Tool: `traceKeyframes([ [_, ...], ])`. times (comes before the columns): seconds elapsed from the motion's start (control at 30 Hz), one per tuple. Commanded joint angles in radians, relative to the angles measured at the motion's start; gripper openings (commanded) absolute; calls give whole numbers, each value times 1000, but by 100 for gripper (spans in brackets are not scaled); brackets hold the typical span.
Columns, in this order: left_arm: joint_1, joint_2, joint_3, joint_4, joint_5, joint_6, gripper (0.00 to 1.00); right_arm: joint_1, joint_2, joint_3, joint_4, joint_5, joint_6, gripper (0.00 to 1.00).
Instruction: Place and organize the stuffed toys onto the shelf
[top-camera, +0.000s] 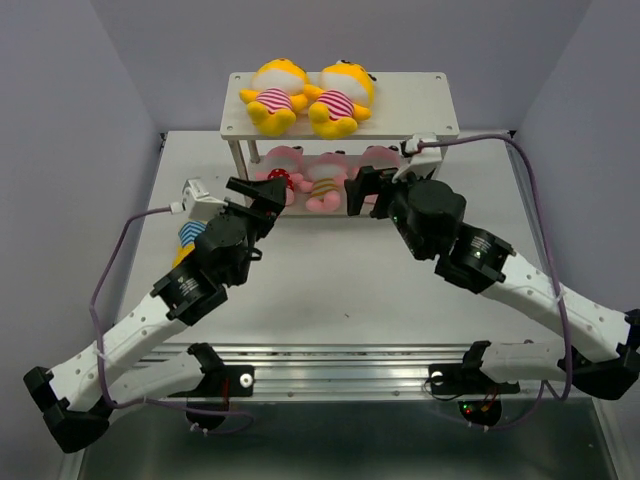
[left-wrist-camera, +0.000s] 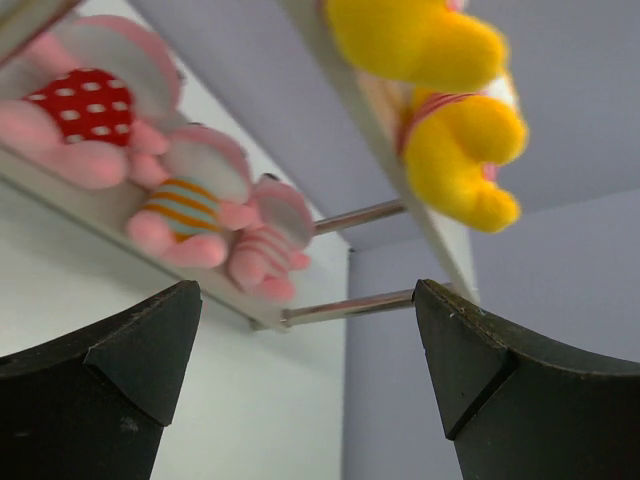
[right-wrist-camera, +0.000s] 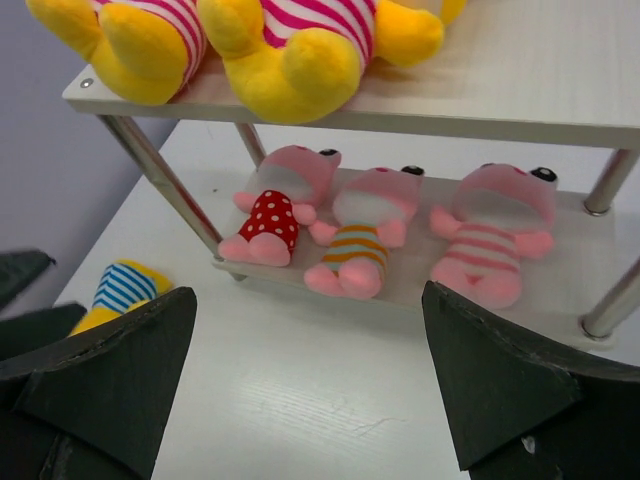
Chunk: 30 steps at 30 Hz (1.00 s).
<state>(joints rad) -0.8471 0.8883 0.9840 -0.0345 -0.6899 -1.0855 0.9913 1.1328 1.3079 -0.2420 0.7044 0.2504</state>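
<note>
The shelf (top-camera: 410, 95) stands at the table's back. Two yellow toys in pink striped shirts (top-camera: 275, 95) (top-camera: 340, 98) lie on the left half of its top board. Three pink toys lie on the lower board: red dotted (right-wrist-camera: 275, 205), orange-blue striped (right-wrist-camera: 360, 235), pink striped (right-wrist-camera: 495, 225). A third yellow toy in a blue striped shirt (top-camera: 186, 240) lies on the table, partly hidden under my left arm, and shows in the right wrist view (right-wrist-camera: 122, 290). My left gripper (top-camera: 262, 197) and right gripper (top-camera: 365, 190) are open and empty, close in front of the lower tier.
Thin metal legs (right-wrist-camera: 165, 175) hold the shelf boards. Lilac walls (top-camera: 60, 120) close in the table on three sides. Purple cables (top-camera: 545, 200) loop from both wrists. A metal rail (top-camera: 330, 365) runs along the near edge between the arm bases.
</note>
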Motion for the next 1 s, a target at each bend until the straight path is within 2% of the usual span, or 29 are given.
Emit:
traceKeyframes([
  [0.0,2,-121,-128,-267,-118,-83,99,-55,108,135,50,-158,-3,100],
  [0.13,10,-238,-206,-428,-157,-180,99,-131,202,191,101,-235,10,97],
  [0.27,14,-282,-257,-470,-140,-202,99,-152,242,215,150,-244,-8,91],
  [0.43,23,-278,-291,-484,-120,-220,99,-181,294,267,159,-269,-17,88],
  [0.57,31,-281,-320,-444,-103,-218,99,-210,315,281,165,-286,-14,80],
  [0.97,66,-293,-343,-430,-88,-220,99,-295,367,320,165,-318,0,78],
])
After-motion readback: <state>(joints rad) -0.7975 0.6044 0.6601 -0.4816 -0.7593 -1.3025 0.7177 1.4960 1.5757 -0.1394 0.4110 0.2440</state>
